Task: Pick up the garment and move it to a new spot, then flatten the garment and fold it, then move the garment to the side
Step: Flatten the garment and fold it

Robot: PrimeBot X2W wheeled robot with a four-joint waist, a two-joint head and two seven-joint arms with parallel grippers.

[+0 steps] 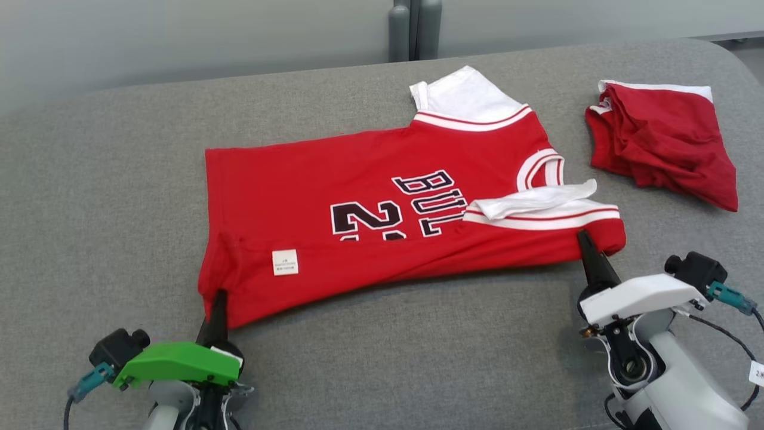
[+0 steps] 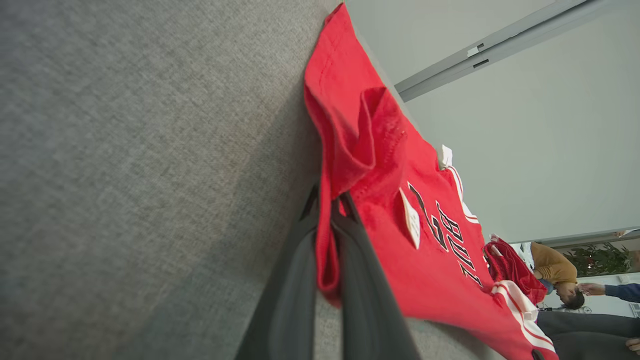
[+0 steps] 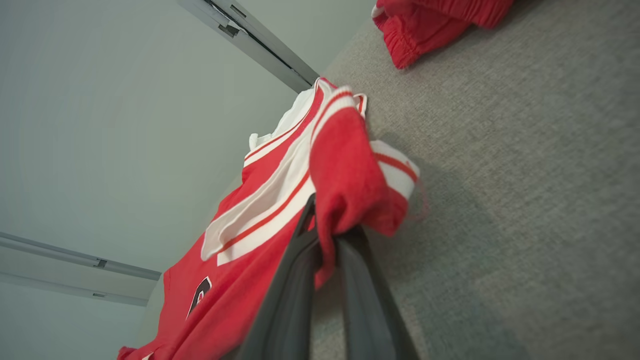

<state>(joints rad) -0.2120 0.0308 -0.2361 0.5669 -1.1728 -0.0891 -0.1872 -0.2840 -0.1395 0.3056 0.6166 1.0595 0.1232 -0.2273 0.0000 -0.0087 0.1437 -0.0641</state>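
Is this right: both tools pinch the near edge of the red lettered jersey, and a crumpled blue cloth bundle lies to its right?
No: the crumpled cloth bundle is red, not blue, as the head view shows. The left tool and right tool do pinch the near edge of the red lettered jersey.

Grey woven surface (image 1: 382, 334) spread wide underfoot. Over on the right, crumpled red shorts with white trim (image 1: 662, 143), lying on that fabric. At the back, pale wall (image 1: 179, 36), two grey posts (image 1: 415, 30) upright side by side. Far off in the left wrist view: person in a mustard top (image 2: 552, 267), dark blue sleeve (image 2: 622, 291) just beside, green plant (image 2: 600, 260) behind.
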